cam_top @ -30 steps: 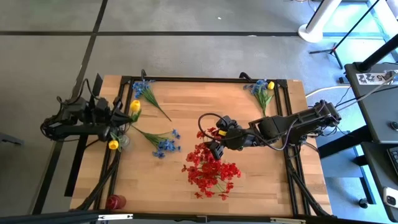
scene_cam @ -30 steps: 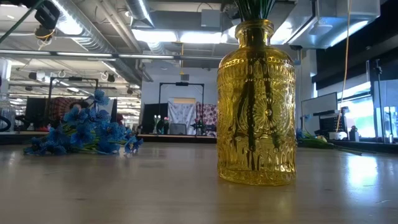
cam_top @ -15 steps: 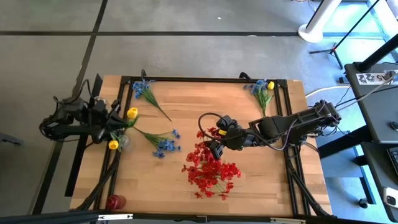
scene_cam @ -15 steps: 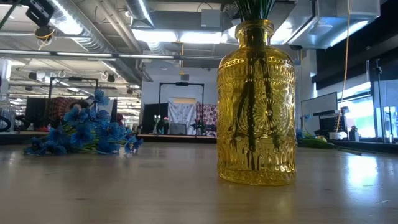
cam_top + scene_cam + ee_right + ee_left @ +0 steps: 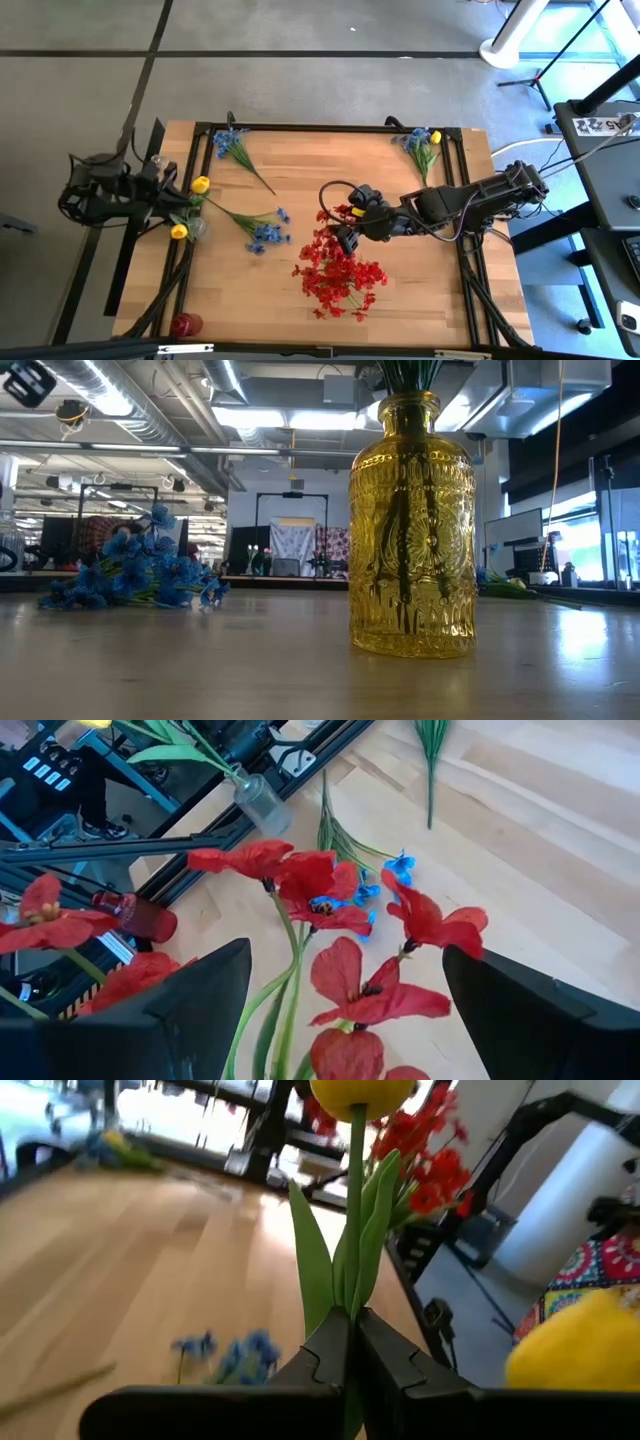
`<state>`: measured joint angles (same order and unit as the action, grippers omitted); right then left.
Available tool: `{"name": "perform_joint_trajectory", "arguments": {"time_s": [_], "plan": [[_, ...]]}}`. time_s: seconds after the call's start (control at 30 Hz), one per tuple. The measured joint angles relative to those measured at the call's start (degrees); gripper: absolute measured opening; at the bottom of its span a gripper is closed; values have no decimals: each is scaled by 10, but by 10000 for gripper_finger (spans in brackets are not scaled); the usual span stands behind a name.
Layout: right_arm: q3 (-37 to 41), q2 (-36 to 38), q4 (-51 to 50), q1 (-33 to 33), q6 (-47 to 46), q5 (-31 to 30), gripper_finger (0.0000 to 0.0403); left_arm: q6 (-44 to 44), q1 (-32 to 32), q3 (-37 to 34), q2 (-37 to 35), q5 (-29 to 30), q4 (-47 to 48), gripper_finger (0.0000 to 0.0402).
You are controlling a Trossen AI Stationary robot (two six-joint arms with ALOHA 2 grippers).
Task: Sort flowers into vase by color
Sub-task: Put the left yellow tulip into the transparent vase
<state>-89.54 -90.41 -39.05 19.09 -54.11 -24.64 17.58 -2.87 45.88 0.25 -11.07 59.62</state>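
Left claw (image 5: 352, 1342) clamped on yellow flower (image 5: 200, 185) at table's (image 5: 400, 300) left edge; right claw (image 5: 345, 235) open.

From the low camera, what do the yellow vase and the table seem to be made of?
The yellow vase looks like pressed glass: see-through amber, glossy, with embossed patterns, and dark stems show inside it. The table looks like pale wood: plank seams and grain show from above, with a smooth, slightly shiny finish.

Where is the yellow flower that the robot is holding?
In the high view, the yellow flower is at the table's left edge, pinched in the left gripper, beside the clear vase.
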Motion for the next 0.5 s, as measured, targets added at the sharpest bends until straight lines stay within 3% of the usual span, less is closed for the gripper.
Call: {"name": "perform_joint_trajectory", "arguments": {"time_s": [0.37,0.5], "plan": [[0,0,0,0,3,-14,330,48,0,5,0,1,87,7],[0,-2,0,0,4,-14,331,63,0,5,0,1,93,25]]}}
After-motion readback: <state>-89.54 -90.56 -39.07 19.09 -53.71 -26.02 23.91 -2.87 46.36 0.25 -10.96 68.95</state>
